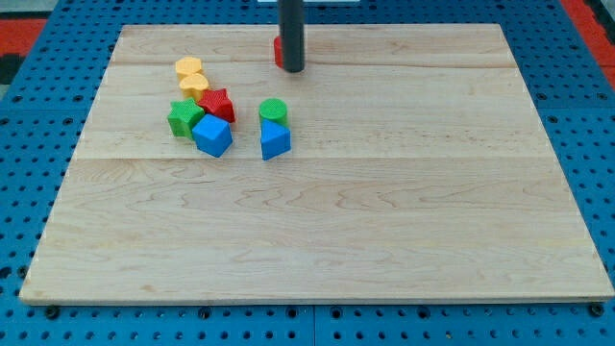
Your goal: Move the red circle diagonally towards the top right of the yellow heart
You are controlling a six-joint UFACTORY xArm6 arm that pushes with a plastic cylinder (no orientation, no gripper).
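Moving near the far edge of the wooden desk (pixel 317 240), my tip (pixel 292 70) touches the red circle (pixel 278 52), mostly hidden behind the rod. There is no claw. The yellow heart (pixel 193 86) sits well left, so the circle seems placed.

Rod upright, coming down from view's top; my tip (pixel 292 70) touching red circle (pixel 279 52), on its right.

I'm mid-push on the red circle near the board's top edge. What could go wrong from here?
The red circle is mostly hidden behind my tip, so contact is hard to judge and it may slip sideways. It lies close to the board's top edge and could slide off. The yellow heart touches the red star; overshooting disturbs that cluster.
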